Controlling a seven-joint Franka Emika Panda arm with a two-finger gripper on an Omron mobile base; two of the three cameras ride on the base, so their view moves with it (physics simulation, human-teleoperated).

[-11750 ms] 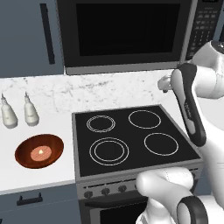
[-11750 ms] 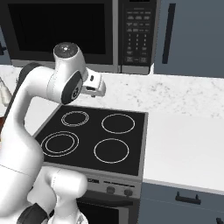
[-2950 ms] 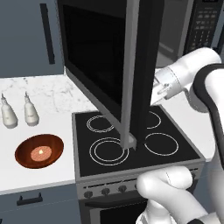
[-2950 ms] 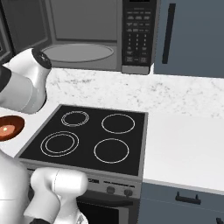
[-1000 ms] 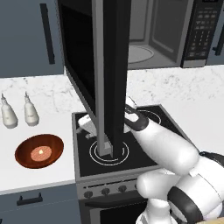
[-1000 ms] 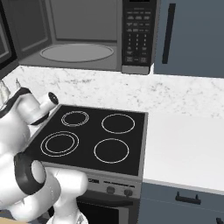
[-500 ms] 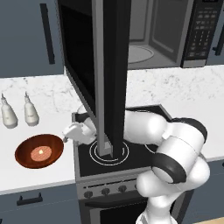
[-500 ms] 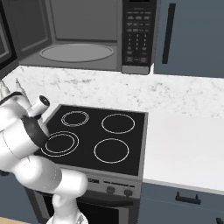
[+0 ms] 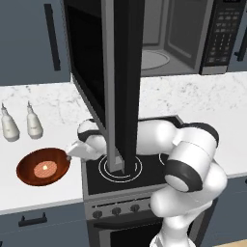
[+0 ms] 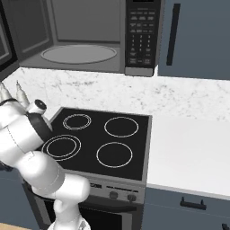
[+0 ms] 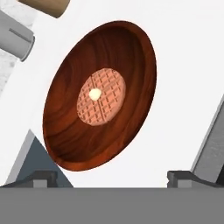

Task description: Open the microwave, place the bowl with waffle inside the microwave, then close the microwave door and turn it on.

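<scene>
Arm reached low to left from base, elbow bent, forearm near level. Gripper (image 9: 72, 153) pointed left and down at arm's far end. Jaws stood wide apart, tips (image 11: 43, 177) spread at frame bottom, nothing between them.

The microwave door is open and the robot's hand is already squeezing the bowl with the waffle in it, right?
Not quite. The microwave door is open, but the gripper is open beside the bowl, not squeezing it. The hand view shows the bowl and waffle lying ahead of the spread fingertips.
</scene>
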